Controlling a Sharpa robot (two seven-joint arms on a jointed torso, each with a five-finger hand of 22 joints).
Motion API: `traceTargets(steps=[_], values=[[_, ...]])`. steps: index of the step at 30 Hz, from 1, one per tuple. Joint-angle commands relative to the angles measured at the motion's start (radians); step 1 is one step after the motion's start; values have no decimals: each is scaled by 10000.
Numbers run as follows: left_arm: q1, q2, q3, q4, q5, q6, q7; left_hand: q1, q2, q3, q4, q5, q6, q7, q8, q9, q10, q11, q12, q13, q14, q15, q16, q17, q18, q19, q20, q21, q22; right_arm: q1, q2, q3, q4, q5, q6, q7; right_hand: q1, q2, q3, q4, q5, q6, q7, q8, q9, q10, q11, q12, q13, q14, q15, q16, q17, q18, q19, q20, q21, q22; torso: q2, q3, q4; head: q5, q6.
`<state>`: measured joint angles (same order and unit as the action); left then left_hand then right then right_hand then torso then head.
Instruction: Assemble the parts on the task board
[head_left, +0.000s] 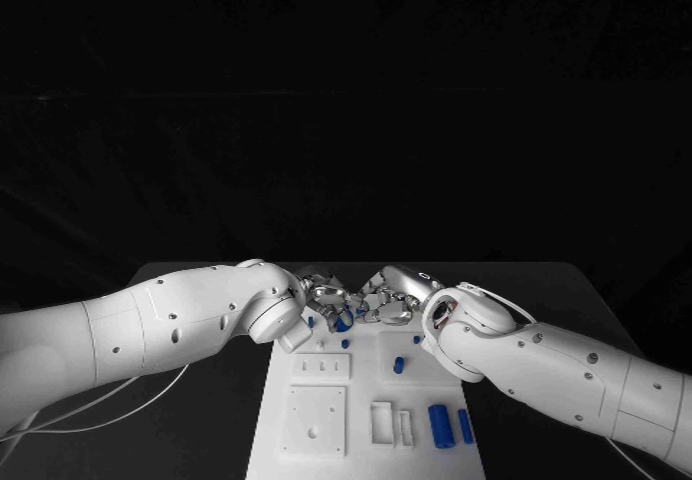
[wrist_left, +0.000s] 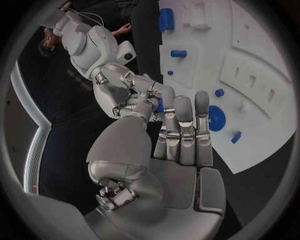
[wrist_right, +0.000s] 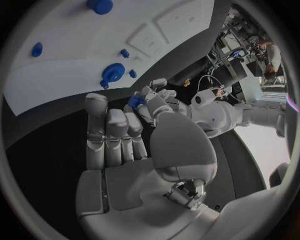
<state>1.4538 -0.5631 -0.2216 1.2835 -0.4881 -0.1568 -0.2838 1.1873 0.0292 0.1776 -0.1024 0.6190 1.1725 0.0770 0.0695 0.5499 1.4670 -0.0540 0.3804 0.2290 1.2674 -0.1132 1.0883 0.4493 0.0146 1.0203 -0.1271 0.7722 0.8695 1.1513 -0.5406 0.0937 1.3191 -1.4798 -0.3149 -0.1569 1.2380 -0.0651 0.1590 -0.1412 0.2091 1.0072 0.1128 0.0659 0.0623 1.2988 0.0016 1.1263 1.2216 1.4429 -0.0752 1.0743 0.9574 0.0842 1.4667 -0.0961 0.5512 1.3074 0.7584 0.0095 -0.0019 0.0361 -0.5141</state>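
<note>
Task board (head_left: 325, 420) holds blue parts (head_left: 438, 421); hands' fingers (head_left: 335, 296) perhaps meet.

Blue part (wrist_right: 136, 101) mostly hidden btwn both robot hands' fingers; shape unclear.

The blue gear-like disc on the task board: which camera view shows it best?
The right wrist view: the blue disc lies unobstructed beyond the right hand's fingers. The left wrist view shows it partly hidden; in the head view, I cannot pick it out.
</note>
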Motion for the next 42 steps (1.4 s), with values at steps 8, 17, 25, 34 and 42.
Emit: traceTargets(steps=[8,17,25,34,42], values=[[-3,-3,10,-8,-268,-181,-136,-291,-32,249,-508,210,1284,-1015,-12,4241,447,-146,337,-15,220,-31,43,171,-92,71,-95,80,116,-70,-238,-12,60,278,-424,311,269,-46,-838,333,201,-980,88,-74,-38,-122,89,-133,-213,-14,104,-111,-75,169,473,103,-123,173,2,1,7,8,-15],[-3,-59,9,-94,-572,-20,-463,-352,15,126,-552,89,1552,-1094,0,4182,474,-197,694,4,395,-64,43,357,-99,159,-120,89,155,-211,-903,-13,363,707,-721,824,396,-58,-1168,513,403,-1023,90,-78,-40,-167,93,-149,-302,-30,108,-187,-153,184,463,114,-230,121,-2,3,22,53,-62],[-4,-194,-4,-100,-1041,140,-962,-350,54,0,-556,21,1775,-1159,-1,4038,485,-245,996,4,646,-101,-64,504,-97,309,-152,102,167,-271,-1665,93,619,1588,-1053,1357,413,74,-1268,409,816,-765,71,-70,-31,-214,73,-236,-409,-45,95,-304,-275,169,451,104,-396,60,-25,8,-20,144,-115],[-5,-506,-141,93,-1628,151,-1559,-357,153,-144,-517,-47,2165,-1279,19,4048,496,-347,1757,250,1015,-196,82,876,-113,771,-232,-55,285,-267,-2250,499,348,4084,-1485,2388,291,323,-1691,15,1564,-340,36,-48,-9,-1245,2,-2769,-3042,-355,70,-2279,-1611,51,174,86,-3442,-1496,-42,13,0,127,-206],[-68,-746,-188,412,-2127,-18,-1826,-317,248,-225,-468,-174,2347,-1325,4,3743,481,-398,2087,378,1154,-221,203,1135,-103,1013,-245,-351,928,-223,-2337,806,-205,5581,-1703,2933,281,611,-2251,-293,1851,-482,51,-56,-16,-1367,20,-3392,-4648,-396,106,-3670,-2036,7,124,131,-4468,-2867,-15,3,24,120,-272]])
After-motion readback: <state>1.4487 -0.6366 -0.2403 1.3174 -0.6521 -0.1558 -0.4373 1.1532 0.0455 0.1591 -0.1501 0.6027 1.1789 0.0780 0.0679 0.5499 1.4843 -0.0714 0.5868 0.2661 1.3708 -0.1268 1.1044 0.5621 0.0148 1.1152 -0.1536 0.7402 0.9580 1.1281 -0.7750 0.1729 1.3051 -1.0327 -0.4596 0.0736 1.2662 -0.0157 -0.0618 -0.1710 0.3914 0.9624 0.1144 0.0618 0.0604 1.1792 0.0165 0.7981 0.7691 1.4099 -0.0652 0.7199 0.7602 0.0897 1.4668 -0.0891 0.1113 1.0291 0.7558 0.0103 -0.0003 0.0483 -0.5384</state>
